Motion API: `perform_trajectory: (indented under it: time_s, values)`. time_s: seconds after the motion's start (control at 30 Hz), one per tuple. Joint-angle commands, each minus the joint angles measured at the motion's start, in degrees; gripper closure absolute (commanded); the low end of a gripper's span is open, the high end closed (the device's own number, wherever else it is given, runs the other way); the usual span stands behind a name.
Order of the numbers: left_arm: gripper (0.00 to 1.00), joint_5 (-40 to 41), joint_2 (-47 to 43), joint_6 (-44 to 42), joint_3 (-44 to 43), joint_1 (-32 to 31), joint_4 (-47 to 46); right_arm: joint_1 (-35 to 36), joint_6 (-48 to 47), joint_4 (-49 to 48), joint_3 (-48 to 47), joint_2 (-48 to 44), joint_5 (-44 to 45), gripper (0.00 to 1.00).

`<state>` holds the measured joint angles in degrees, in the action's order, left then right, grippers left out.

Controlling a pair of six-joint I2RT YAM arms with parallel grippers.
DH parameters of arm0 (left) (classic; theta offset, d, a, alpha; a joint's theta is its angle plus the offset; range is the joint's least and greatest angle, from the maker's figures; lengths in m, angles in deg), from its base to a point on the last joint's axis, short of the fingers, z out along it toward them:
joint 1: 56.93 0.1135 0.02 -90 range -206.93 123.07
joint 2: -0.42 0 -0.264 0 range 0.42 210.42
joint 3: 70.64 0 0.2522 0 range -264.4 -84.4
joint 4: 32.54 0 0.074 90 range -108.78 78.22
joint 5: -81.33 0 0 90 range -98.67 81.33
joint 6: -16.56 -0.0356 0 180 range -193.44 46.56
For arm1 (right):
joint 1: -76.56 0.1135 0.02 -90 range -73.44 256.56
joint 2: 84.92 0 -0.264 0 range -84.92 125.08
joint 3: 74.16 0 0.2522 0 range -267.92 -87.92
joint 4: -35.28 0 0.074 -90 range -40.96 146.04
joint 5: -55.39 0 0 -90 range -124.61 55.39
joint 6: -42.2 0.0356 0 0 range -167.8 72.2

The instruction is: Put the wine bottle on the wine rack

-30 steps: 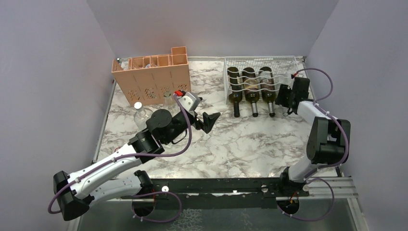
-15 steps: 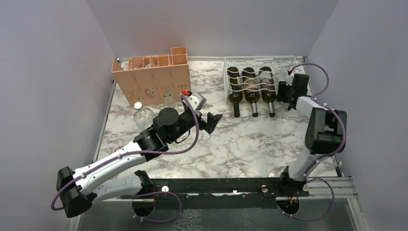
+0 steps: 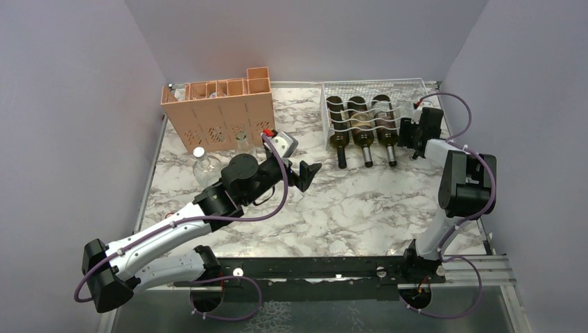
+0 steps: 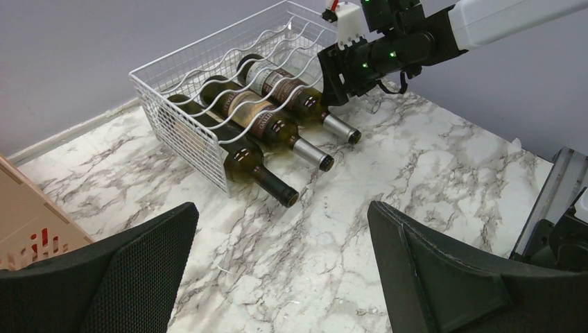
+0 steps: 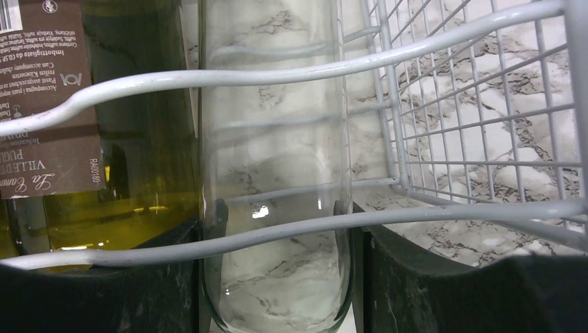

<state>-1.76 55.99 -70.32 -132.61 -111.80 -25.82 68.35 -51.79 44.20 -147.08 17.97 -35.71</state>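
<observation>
Bottle [image 5: 270, 125] of clear glass, the one I am racking, lies in the rack [image 3: 402, 90], in the cradle just right of the three dark bottles [image 3: 359, 125]. My right gripper [image 5: 277, 222] has it clasped, one finger against each flank. From the wrist view a wavy wire of the rack crosses over it, and another crosses in front of my fingers. The nearest dark bottle lies just beside it on the left; I cannot tell whether the two touch.

As I judge it, the bottle is nearly home and the setting-down is what remains. To do it well I should keep the bottle in line with its cradle and ease it down until the wires carry its weight. Only then should I let go. My fingers stand close to the wires, so I should part them only a little and draw straight back along the bottle's line. Any sideways drift would nudge the dark neighbour or snag a wire.

My left gripper [image 4: 281, 208] hangs over the table [image 3: 360, 201], spread wide and empty, well apart from the rack.

Compared with a second ago, my right wrist has gone further along the rack's right side toward the back wall, with the elbow drawn up after it. My left arm has swung slightly right. The dark bottles lie as they did.
</observation>
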Motion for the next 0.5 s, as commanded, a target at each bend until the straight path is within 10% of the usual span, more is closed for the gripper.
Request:
perform_trajectory:
  time_s: [0.0,0.47]
  values:
    - [0.01,1.1,0.2,-0.5,-2.3,-0.2,0.4,0.1,-0.3,-9.6,-2.2,1.2,1.5,0.63]
    - [0.01,1.6,-0.4,-0.6,-2.3,-0.2,1.2,0.1,0.0,-15.0,0.5,-0.1,3.6,0.24]
